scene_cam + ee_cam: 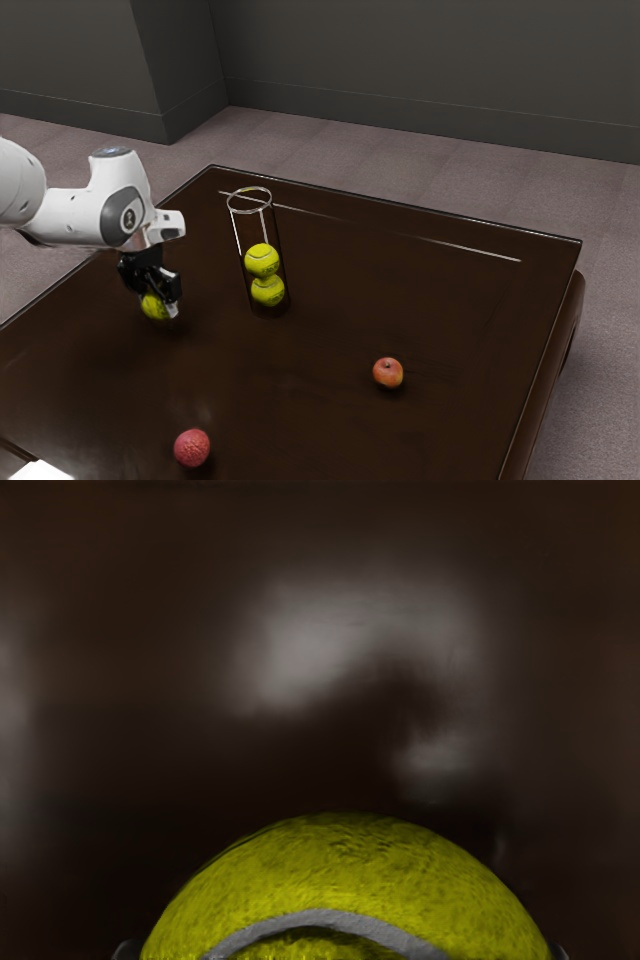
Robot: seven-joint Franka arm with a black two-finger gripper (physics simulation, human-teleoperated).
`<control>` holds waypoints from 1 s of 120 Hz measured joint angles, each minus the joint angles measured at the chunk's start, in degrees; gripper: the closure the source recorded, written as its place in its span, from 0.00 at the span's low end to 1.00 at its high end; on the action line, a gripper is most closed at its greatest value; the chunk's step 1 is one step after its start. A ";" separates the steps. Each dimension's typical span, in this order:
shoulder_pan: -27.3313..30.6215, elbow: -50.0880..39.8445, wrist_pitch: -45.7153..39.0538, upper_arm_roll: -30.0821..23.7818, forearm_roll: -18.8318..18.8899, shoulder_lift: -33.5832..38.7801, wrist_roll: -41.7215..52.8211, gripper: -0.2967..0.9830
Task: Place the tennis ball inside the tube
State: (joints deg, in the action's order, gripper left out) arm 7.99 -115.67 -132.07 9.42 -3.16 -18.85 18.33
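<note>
In the exterior view, my gripper (157,303) points down at the table's left part and is shut on a yellow-green tennis ball (152,307), a finger on either side. The wrist view has the ball (350,870) large at its lower edge, with bits of my gripper (342,951) against both its sides. I cannot tell whether the ball touches the table. The clear tube (240,240) stands upright to the exterior view's right of my gripper, its rim higher than my fingers. Two tennis balls are stacked inside, the upper one (262,260) resting on the lower one (268,291).
The dark, glossy table (300,400) carries a red-orange apple (388,373) toward the exterior view's right and a textured red ball (192,448) near its lower edge. A white object (40,472) shows at the lower left corner.
</note>
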 joint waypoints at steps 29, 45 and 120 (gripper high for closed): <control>-0.15 6.06 12.78 -2.98 1.33 9.25 -1.34 0.70; -0.19 11.76 19.93 -5.42 1.85 11.23 -1.76 0.73; -1.74 33.33 31.48 -15.32 2.39 2.02 -1.39 0.74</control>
State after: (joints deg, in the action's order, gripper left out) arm 6.25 -82.34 -100.58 -5.91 -0.78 -16.83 16.94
